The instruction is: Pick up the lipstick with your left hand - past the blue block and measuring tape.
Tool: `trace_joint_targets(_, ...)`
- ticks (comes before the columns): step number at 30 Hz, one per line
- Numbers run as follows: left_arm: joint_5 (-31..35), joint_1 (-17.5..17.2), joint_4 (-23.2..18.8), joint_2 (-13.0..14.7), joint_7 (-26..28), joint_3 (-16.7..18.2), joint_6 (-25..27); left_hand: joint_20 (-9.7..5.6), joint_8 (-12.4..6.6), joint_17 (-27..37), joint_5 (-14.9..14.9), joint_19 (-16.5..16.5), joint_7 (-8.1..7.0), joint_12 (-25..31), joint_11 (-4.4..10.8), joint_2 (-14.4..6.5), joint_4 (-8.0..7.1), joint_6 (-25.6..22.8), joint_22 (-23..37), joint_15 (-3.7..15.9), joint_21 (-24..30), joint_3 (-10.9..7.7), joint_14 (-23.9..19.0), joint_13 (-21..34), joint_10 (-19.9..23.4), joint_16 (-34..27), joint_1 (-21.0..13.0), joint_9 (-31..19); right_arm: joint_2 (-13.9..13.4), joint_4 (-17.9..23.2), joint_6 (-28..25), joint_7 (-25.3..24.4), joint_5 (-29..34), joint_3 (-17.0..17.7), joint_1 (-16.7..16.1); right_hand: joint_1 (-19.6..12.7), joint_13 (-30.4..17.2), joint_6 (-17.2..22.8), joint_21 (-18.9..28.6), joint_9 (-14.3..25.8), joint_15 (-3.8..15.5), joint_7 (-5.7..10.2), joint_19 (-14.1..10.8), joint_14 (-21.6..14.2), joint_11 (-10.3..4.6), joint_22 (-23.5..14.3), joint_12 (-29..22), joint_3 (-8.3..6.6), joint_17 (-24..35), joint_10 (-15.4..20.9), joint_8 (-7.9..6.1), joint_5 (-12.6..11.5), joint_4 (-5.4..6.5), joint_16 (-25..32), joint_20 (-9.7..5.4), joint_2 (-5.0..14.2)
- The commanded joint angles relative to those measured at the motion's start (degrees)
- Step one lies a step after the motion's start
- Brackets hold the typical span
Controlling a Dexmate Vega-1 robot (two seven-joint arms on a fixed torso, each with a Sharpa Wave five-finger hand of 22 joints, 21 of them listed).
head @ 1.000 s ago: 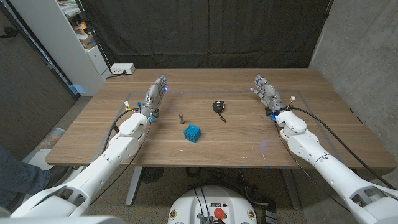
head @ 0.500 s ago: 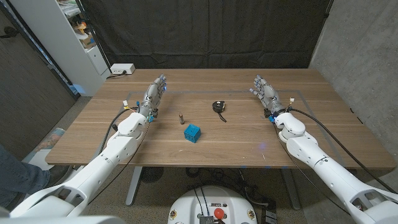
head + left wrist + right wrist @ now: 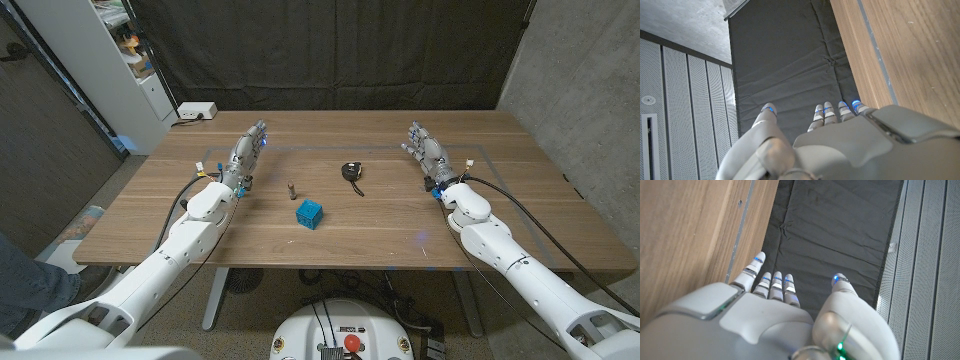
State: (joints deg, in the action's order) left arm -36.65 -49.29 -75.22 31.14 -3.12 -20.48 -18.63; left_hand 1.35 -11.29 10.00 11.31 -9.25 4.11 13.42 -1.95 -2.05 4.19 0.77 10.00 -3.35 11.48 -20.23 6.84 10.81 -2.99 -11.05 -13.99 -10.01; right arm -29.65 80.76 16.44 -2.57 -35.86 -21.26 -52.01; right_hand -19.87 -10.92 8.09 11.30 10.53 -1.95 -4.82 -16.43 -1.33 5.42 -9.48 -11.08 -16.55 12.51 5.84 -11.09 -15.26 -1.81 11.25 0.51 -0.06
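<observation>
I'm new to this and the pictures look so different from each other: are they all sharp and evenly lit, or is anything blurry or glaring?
Head view: evenly lit and sharp, soft shadows; the lipstick looks tiny. Left wrist view: the left robot hand up close looks soft, the table sharper. Right wrist view: much the same, with the right robot hand large; no strong glare.

Both arms reach forward over the table from the near corners, one on each side. The left hand [image 3: 248,152] is held out with its fingers [image 3: 832,113] straight and a little apart, and it holds nothing. The right hand [image 3: 424,145] has the same pose, fingers [image 3: 772,284] extended, thumb apart, also holding nothing.
</observation>
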Motion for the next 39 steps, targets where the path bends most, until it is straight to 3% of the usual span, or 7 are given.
trace_joint_targets(1,0.35,-1.38,-1.76,1.48,0.19,0.47,-0.05,0.60,-0.37,0.29,0.35,-0.26,-0.02,0.16,0.25,-0.23,0.12,-0.52,0.23,0.23,0.18,-0.30,-0.25,0.24,0.14,-0.27,-0.54,-0.18,-0.43,1.35,0.35,-0.99,0.66,0.31,-0.88,-0.40,-0.21,0.48,0.04,0.28,-0.28,0.06,-0.32,-0.13,-0.01,-0.18,-0.32,-0.31,0.15,0.32,-0.22,-0.07,-0.29,0.30,0.11,0.05)
trace_joint_targets(26,2.20,-3.03,-4.38,3.60,1.41,1.34,-1.22,1.12,-0.26,0.27,0.25,-0.38,-0.55,0.00,0.84,-0.62,0.73,-1.10,0.27,0.88,0.05,-0.61,-0.45,0.27,0.39,-0.09,-1.31,-0.21,0.18,0.97,0.72,-1.26,1.18,-0.01,-0.41,-0.36,-0.19,0.58,-0.09,0.28,-0.16,0.13,-0.41,-0.19,-0.04,-0.19,-0.33,-0.27,0.01,0.39,-0.21,0.02,-0.43,0.33,0.07,0.15)
trace_joint_targets(39,4.12,-3.71,-4.91,4.97,1.74,1.52,-2.43,2.34,-0.53,0.26,0.14,-1.18,-1.78,-0.51,0.46,-1.15,2.40,-2.09,0.25,0.68,-0.30,-1.57,-0.03,0.34,-0.36,0.22,-3.74,-0.29,0.44,0.85,0.64,-1.56,1.52,-0.22,-0.08,-0.30,-0.19,0.64,-0.16,0.28,-0.18,0.17,-0.40,-0.23,-0.04,-0.19,-0.32,-0.24,-0.03,0.40,-0.21,0.06,-0.48,0.36,0.11,0.19)
